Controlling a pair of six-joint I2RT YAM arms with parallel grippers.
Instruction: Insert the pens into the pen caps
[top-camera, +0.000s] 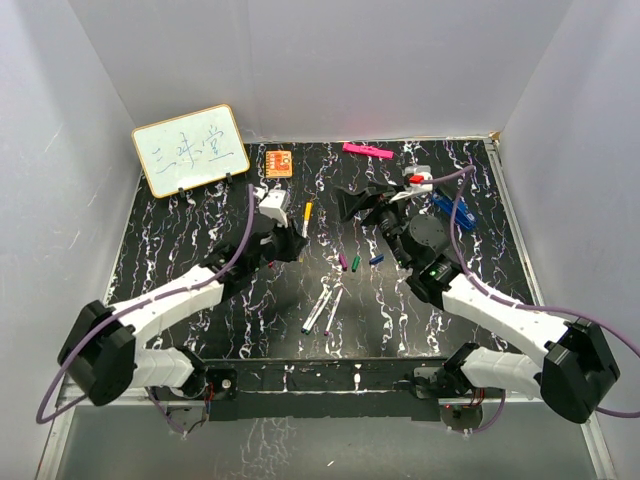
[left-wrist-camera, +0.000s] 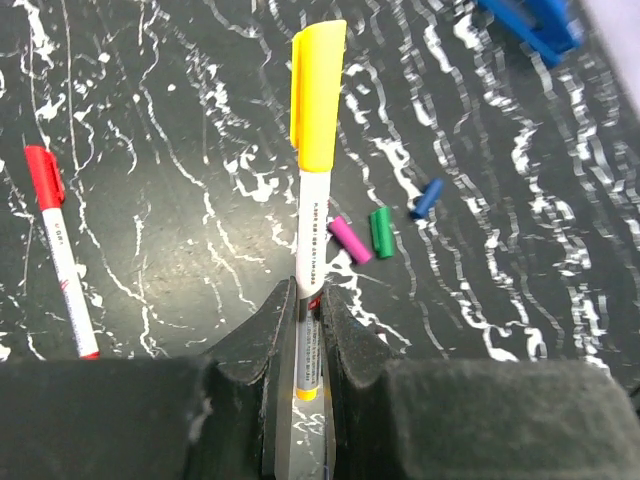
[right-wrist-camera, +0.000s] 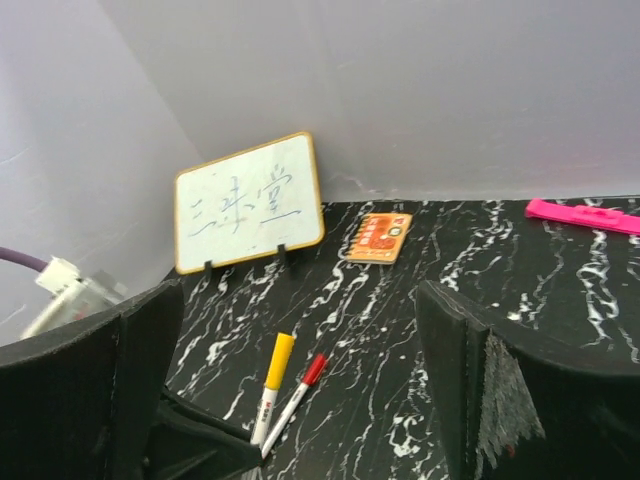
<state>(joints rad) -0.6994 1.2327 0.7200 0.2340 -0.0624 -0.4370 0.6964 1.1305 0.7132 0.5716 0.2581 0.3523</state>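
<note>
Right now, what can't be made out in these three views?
Left wrist: print on the yellow-capped pen too small to read; blue clip cut off by the top edge.
Right wrist: red-capped pen's lower end hidden behind the pincer finger; pink bar cut off at the right edge.
Top: orange card's print too small.

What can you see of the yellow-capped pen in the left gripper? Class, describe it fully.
The yellow pen has a thin white barrel with small dark print. A glossy yellow plastic cap is fitted on its far end, and there is a yellow band at its near end. It points straight out from the left gripper, whose dark fingers are shut on its lower barrel. No other pen or loose cap touches it. It is held clear of the table.
</note>
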